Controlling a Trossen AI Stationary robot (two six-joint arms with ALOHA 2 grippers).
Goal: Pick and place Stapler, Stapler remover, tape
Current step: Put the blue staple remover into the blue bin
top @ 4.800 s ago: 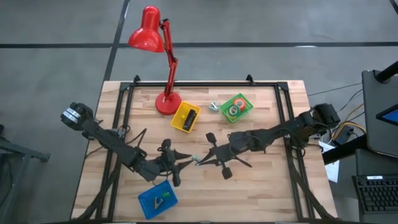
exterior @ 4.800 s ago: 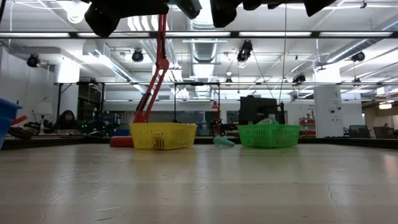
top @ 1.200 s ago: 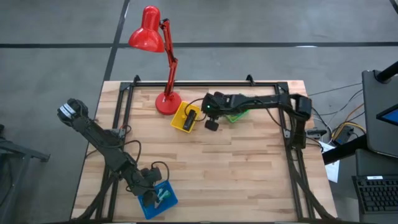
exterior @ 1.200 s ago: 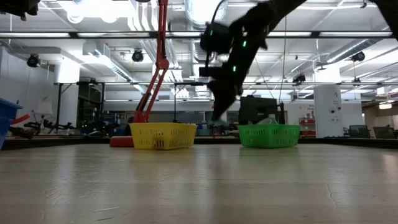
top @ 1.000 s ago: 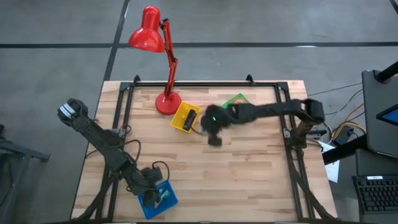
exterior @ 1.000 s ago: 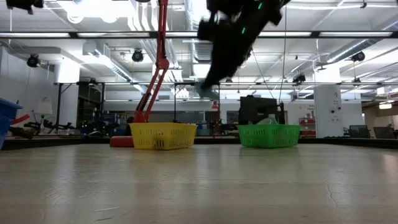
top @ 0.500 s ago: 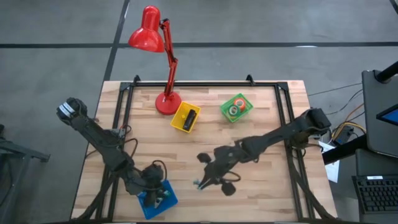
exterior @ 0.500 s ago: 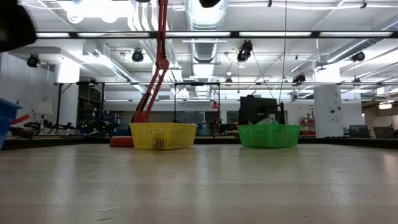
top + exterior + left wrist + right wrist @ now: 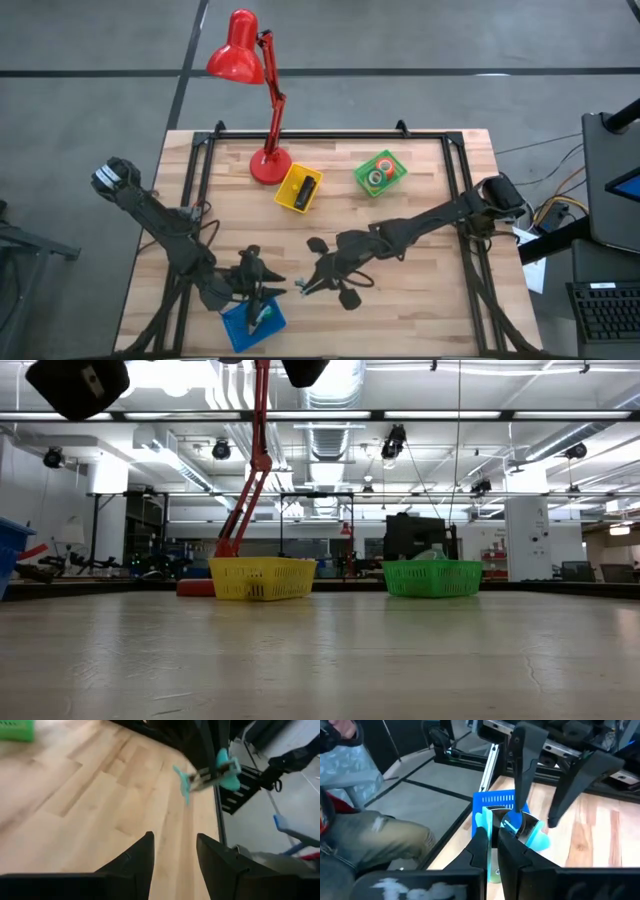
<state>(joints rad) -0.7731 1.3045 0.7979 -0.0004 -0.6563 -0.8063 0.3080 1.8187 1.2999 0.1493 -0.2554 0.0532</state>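
The right end effector (image 9: 303,289) hangs over the near middle of the tabletop (image 9: 420,300), fingers pinching a teal stapler remover (image 9: 527,832); the left end effector (image 9: 262,288), fingers spread, hovers by the blue basket (image 9: 240,325) at near left; stapler (image 9: 305,190) lies in the yellow basket (image 9: 290,192), tape (image 9: 379,172) in the green basket (image 9: 362,175), both far

Grey concrete floor (image 9: 90,70), ceiling strip lights (image 9: 500,416) in workshop bkgd.

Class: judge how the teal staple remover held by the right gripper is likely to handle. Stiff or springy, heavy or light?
The staple remover, pinched in the right gripper, looks light: small plastic wings. Its hinged metal claws probably spring, so it may twist or slip.
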